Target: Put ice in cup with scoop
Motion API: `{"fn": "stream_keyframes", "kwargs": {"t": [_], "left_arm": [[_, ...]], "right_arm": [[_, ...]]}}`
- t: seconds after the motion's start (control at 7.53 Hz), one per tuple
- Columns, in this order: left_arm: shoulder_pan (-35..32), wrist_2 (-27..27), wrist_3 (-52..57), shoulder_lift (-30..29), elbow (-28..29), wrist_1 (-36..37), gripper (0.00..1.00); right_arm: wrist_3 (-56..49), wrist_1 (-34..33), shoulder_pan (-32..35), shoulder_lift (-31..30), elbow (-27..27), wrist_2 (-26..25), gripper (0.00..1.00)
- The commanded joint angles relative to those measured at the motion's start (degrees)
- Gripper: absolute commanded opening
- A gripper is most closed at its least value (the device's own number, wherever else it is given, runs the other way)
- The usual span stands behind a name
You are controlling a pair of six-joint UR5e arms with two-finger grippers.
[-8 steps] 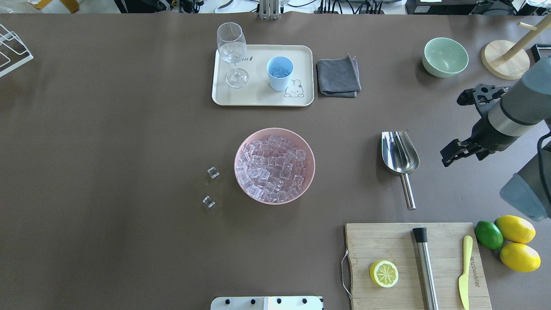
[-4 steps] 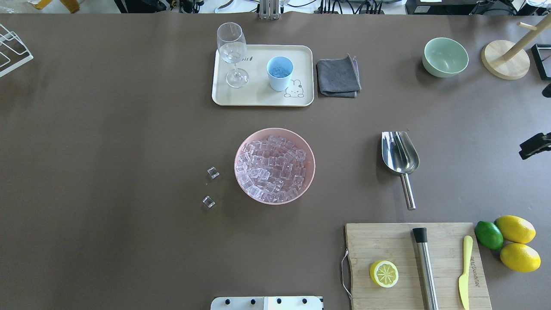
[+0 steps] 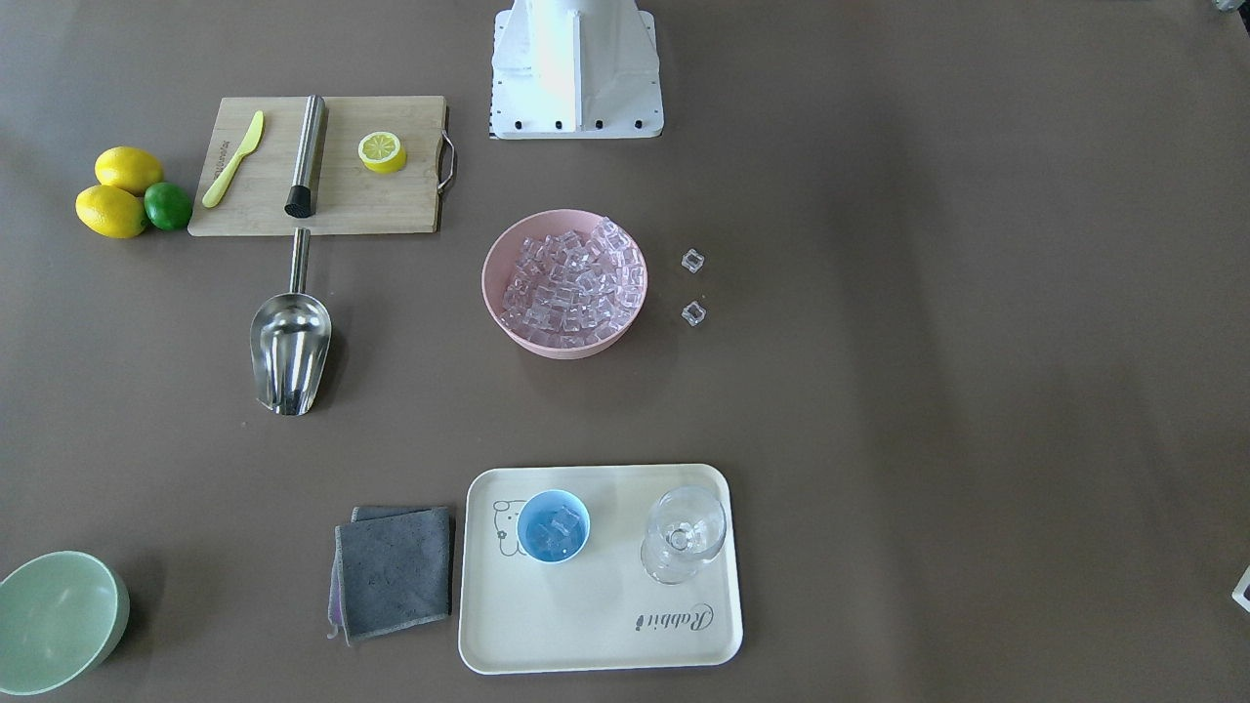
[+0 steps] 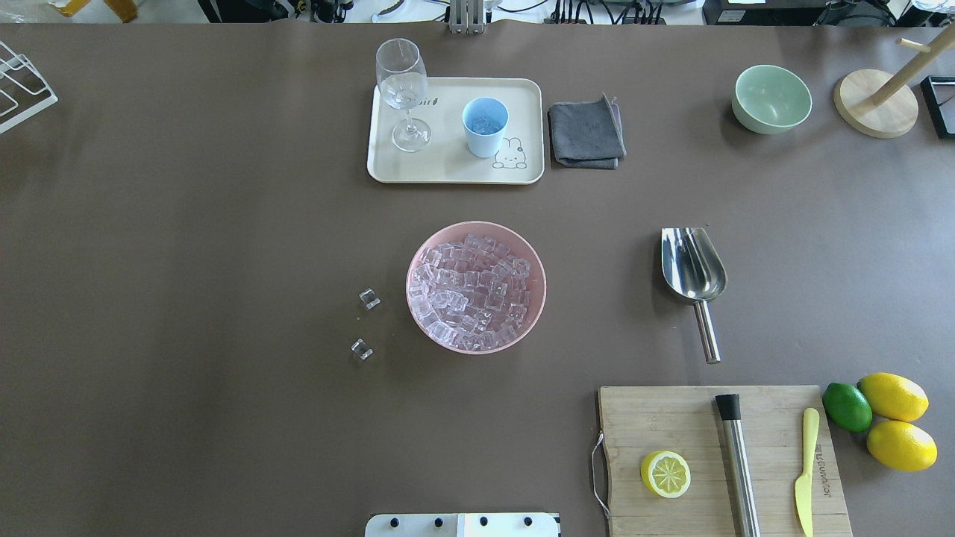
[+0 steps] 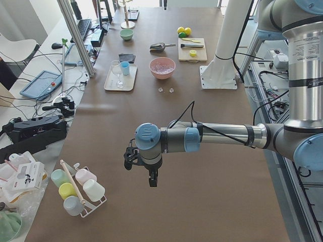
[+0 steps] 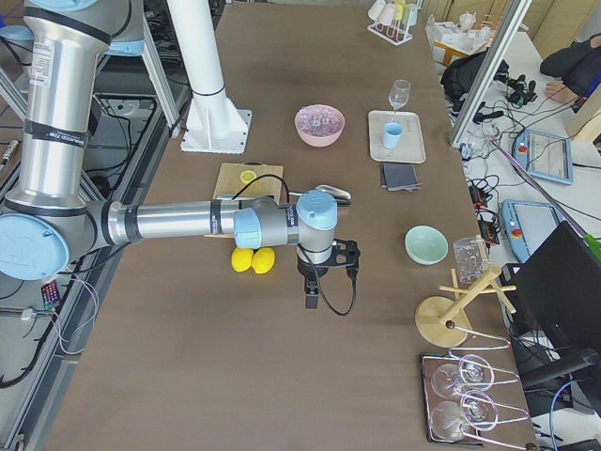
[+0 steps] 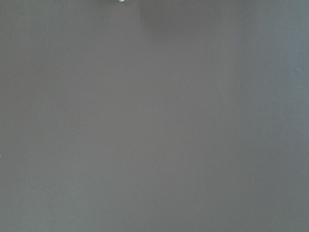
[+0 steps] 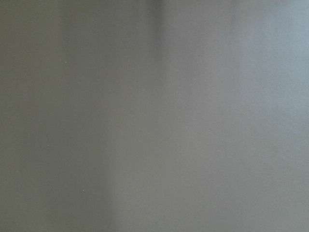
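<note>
Ice (image 4: 471, 287) fills a pink bowl (image 4: 409, 287) mid-table, and two loose cubes (image 4: 369, 299) lie on the table to its left. A light-blue cup (image 4: 485, 127) with a few cubes inside stands on a cream tray (image 4: 448, 160). Right of the bowl lies the steel scoop (image 4: 694, 268), handle toward the robot, with nothing holding it. My left gripper (image 5: 152, 180) hangs over bare table far from these. My right gripper (image 6: 312, 299) hangs over bare table beyond the lemons. Both show only in the side views, so I cannot tell if they are open or shut.
A stemmed glass (image 4: 403, 89) shares the tray, with a grey cloth (image 4: 586, 133) beside it. A green bowl (image 4: 771, 98) and a wooden stand (image 4: 874, 103) sit at the back right. The cutting board (image 4: 671, 425) carries a half lemon, a steel cylinder and a yellow knife, with lemons and a lime (image 4: 847, 406) beside it.
The right arm has drawn back to the right and left the overhead view. The scoop, bowl, cup and loose cubes have not moved.
</note>
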Motion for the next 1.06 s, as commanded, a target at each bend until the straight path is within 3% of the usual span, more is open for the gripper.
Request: {"fn": "stream_keyframes", "kwargs": {"t": [0.0,0.4,0.93], "left_arm": [[0.0,0.0,0.0,0.0,0.0,0.0,0.99],[0.0,0.0,0.0,0.1,0.1,0.0,0.99],[0.3,0.0,0.0,0.0,0.1,0.0,0.99]], "right_arm": [[-2.0,-0.4,6.1,-1.6,-1.2,3.3,1.00],[-5.4,-0.4,6.3,-1.4,-1.4,0.8,1.00],[-5.5,0.1,6.2,-0.9,-3.5,1.5,1.00]]}}
